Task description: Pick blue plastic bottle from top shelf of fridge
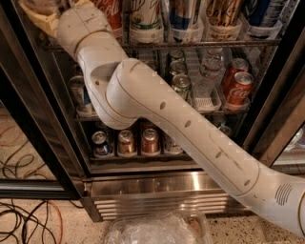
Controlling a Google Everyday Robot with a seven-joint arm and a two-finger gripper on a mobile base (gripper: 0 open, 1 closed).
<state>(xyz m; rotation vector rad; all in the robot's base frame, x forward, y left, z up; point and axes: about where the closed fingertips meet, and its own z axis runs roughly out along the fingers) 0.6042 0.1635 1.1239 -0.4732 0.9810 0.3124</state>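
The fridge (43, 143) stands open in front of me. Its top shelf (200, 44) holds a row of tall bottles in clear trays, and only their lower parts show. A bottle with a pale whitish label (145, 18) stands right of a red Coca-Cola bottle (108, 13). My white arm (157, 109) reaches up and left across the shelves. My gripper (42, 15) is at the top left corner, at the shelf's left end, left of the Coca-Cola bottle, partly cut off by the picture's edge.
Other bottles (224, 16) fill the top shelf to the right. Cans (237, 88) and a small water bottle (208, 71) sit on the middle rack, more cans (126, 142) on the bottom rack. Steel base grille (157, 202), cables (19, 219) on the floor, a plastic bag (152, 231) below.
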